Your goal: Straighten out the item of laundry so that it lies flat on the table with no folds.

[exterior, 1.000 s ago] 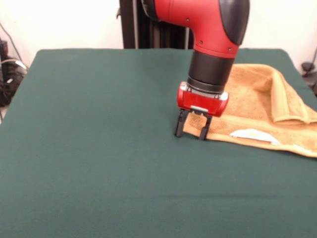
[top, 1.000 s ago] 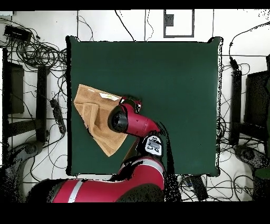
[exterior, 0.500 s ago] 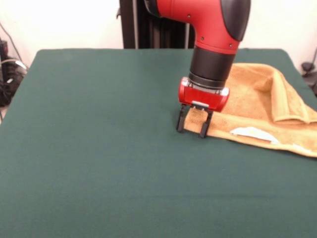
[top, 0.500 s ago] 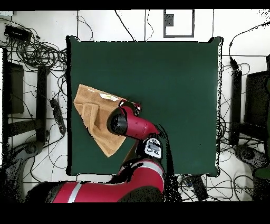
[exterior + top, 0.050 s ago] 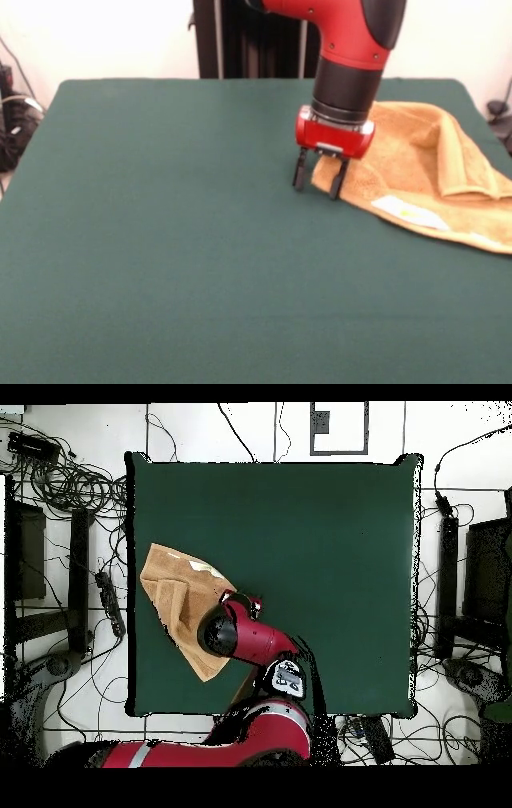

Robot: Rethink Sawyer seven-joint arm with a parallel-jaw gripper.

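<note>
Currently, reading the front view from left to right:

- Table (image 5: 160,240): large, covered in plain dark green cloth; its whole left and middle stretch is bare cloth.
- Gripper (image 5: 318,178): red block on a black wrist, hanging from the red and black arm that enters from above, right of centre. Its two black fingers (image 5: 300,170) point down and stand spread apart. The towel's near left corner sits in the gap between them, with its tip raised a little off the cloth. Whether the fingers touch the fabric cannot be told.
- Towel (image 5: 416,160): orange-tan terry, lying at the table's right side and running off the picture's right edge. It is not flat: one part is folded over on top (image 5: 472,164), forming a raised ridge toward the right.
- Label (image 5: 410,211): white with yellow print, at the towel's near edge, right of the gripper.
- Overhead view: the towel (image 5: 175,599) lies skewed at the table's left edge (image 5: 132,564), with the arm's wrist (image 5: 222,634) over its right corner.
</note>
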